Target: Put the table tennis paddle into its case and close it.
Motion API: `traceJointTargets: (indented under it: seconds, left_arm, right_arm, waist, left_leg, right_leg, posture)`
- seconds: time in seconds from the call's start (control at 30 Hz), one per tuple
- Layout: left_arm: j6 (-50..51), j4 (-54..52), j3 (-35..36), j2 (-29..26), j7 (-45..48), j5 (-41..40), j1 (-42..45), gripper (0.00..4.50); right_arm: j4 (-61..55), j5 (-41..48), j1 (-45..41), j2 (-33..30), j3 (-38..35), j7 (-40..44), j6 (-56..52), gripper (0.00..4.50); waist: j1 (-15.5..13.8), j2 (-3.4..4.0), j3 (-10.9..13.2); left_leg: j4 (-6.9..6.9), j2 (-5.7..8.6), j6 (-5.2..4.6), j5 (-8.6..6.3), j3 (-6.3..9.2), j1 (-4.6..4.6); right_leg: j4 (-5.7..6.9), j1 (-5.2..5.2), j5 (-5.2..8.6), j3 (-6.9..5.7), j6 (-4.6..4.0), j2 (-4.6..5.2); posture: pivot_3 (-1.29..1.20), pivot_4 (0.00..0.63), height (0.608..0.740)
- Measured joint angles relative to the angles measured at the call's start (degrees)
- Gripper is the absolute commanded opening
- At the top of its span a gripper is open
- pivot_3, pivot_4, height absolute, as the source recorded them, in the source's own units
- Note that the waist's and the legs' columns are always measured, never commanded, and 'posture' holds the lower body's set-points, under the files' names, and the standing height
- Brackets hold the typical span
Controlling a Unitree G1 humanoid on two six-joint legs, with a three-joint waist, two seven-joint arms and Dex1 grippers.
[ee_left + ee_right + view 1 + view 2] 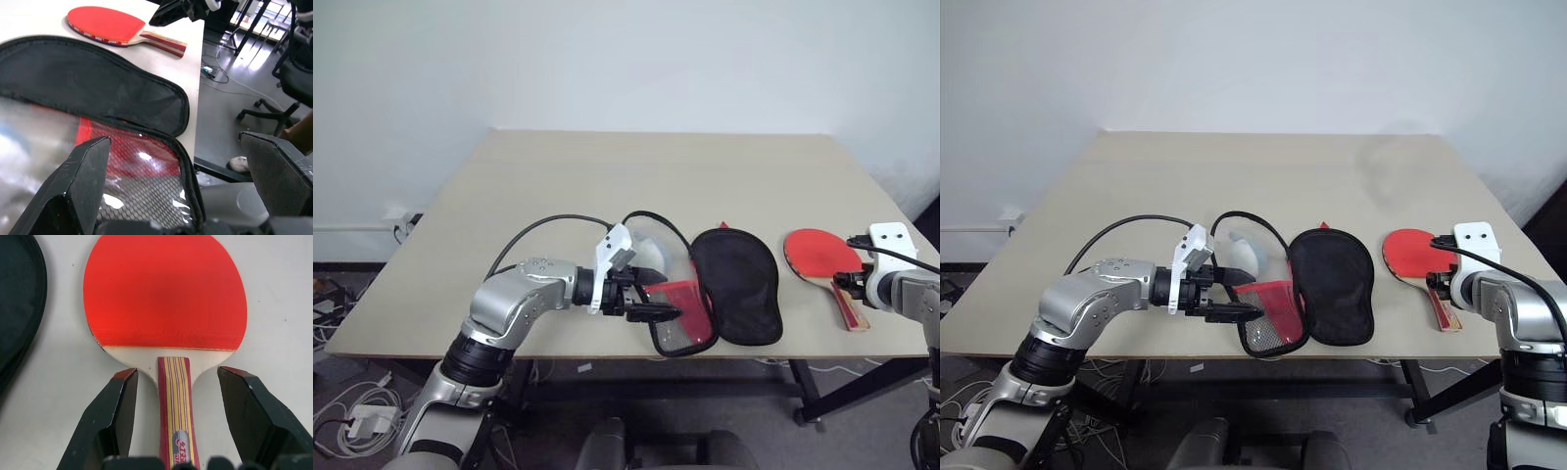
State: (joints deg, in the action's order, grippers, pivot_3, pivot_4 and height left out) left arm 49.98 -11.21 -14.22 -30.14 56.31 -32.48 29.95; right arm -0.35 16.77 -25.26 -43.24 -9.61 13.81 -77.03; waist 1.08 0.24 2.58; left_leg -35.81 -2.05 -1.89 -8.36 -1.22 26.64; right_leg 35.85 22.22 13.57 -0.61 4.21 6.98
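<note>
Straddling the paddle handle, the right gripper is the nearer arm by far. Jaws part-open, one finger each side of the handle w/ a gap on both, nothing held yet. Paddle lies red face up on the table near the front right edge, long axis running handle-toward-robot, blade away, so it points straight out from the right hand. Case lies unzipped and spread flat just left of the paddle, apart from it. Left gripper is wide open over the case's clear-pocket half, gripping nothing. Likely next: close on the handle.
</note>
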Motion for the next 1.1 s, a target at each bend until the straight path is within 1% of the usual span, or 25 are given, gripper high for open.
traceJointTargets:
  seconds: [0.17,0.27,0.57,0.83,0.97,1.1]
  left_arm:
    - [-0.1,0.3,-0.4,1.3,-0.2,0.3,0.1,4.46]
    - [-0.1,0.3,-0.4,1.8,-0.5,0.2,0.2,4.46]
    - [0.0,0.1,-0.4,2.2,-1.6,0.2,0.4,4.46]
    - [0.5,-0.4,-0.2,2.2,-1.9,0.0,0.4,4.46]
    - [0.5,-0.5,-0.2,2.2,-2.2,0.0,0.4,4.46]
    - [0.5,-0.5,-0.2,2.2,-2.4,0.0,0.4,4.46]
  right_arm:
    - [7.8,-2.2,-4.5,0.0,3.2,0.0,-1.2,2.82]
    - [12.9,-3.5,-7.3,0.1,6.4,0.2,-1.4,2.82]
    - [24.3,-5.3,-13.5,0.1,9.2,3.7,0.9,2.82]
    - [25.9,-6.0,-14.6,-0.1,12.0,7.1,-1.8,2.82]
    - [23.9,-5.7,-13.9,-0.5,13.0,9.1,-4.4,2.82]
    - [22.0,-5.9,-12.6,-0.6,12.9,9.2,-4.7,2.82]
  waist:
    - [0.0,0.0,0.0]
    - [0.1,0.0,0.0]
    - [0.2,-0.04,0.0]
    - [0.2,-0.02,0.0]
    - [0.2,0.04,0.0]
    - [0.2,0.02,0.0]
  left_leg:
    - [-0.05,0.01,-0.01,0.01,0.01,0.02]
    - [-0.05,0.01,-0.01,0.0,0.04,0.01]
    - [-0.13,0.01,-0.02,0.01,0.08,-0.02]
    - [-0.13,0.02,-0.01,0.01,0.09,-0.01]
    - [-0.13,0.02,-0.01,0.01,0.09,-0.01]
    - [-0.13,0.02,-0.01,0.01,0.09,-0.02]
  right_leg:
    - [0.01,0.0,-0.01,0.0,0.0,0.0]
    - [0.03,0.0,0.0,0.0,0.0,-0.02]
    - [0.02,-0.11,-0.01,-0.01,0.0,-0.04]
    - [0.04,-0.1,-0.01,-0.02,0.0,-0.05]
    - [0.06,-0.07,-0.01,-0.01,0.0,-0.06]
    - [0.06,-0.09,-0.01,-0.01,0.0,-0.06]
  posture:
    - [0.0,0.0,0.715]
    - [0.0,0.0,0.715]
    - [0.0,0.0,0.715]
    - [0.0,0.0,0.715]
    - [0.0,0.0,0.715]
    - [0.0,0.0,0.715]
